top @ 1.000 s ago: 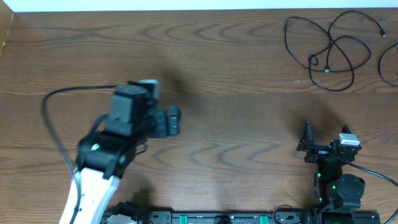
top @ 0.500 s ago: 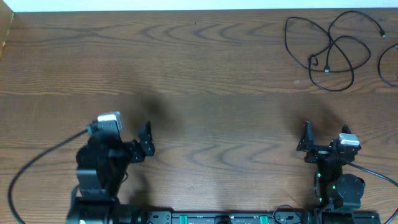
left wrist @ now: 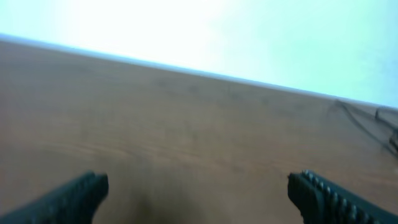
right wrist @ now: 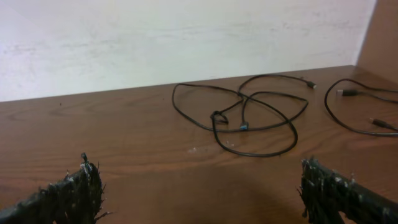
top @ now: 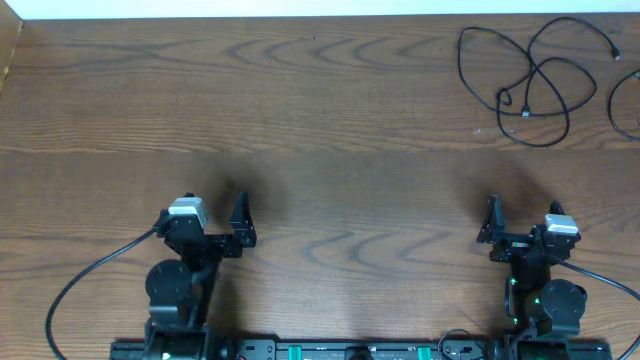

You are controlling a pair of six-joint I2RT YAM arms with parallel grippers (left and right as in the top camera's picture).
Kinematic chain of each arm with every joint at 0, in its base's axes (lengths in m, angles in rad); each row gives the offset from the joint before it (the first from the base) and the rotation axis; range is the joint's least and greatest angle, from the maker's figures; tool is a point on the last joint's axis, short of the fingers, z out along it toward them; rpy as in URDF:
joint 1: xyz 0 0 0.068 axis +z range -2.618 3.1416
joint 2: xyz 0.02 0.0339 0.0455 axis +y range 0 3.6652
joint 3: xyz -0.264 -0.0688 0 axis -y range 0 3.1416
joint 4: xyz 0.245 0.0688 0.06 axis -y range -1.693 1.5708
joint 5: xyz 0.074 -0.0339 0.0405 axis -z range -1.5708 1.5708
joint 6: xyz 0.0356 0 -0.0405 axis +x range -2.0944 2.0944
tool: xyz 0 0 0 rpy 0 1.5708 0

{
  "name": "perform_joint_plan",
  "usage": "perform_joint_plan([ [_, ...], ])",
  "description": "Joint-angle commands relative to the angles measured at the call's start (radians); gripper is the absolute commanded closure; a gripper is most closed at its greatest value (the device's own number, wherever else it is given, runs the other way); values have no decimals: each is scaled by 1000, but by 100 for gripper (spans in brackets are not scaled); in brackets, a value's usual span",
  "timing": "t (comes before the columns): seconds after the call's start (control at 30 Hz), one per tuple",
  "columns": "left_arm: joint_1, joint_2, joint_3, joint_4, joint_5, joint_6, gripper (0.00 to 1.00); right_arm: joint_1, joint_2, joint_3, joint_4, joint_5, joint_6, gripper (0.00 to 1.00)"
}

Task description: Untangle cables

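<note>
While the cables lie looped at the tabletop's far right corner, you have both end effectors well short of them, left end effector and right end effector spread wide, probably parked, holding nothing.

A dark wood-grain table meets a pale, brightly lit wall at its far edge.
</note>
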Motion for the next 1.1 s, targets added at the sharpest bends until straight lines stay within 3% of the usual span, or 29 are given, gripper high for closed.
perform_joint_plan([
  [0.0,5,-37,-80,97,-6,20,2,7,-6,-2,-4,11,12,1],
  [0.2,21,-109,-172,131,-6,32,2,7,-6,-2,-4,11,12,1],
  [0.5,29,-208,-171,-47,-3,97,2,7,-6,-2,-4,11,12,1],
  [0.77,17,-233,-171,-45,-2,172,2,7,-6,-2,-4,11,12,1],
  [1.07,13,-233,-171,-48,-2,174,2,7,-6,-2,-4,11,12,1],
])
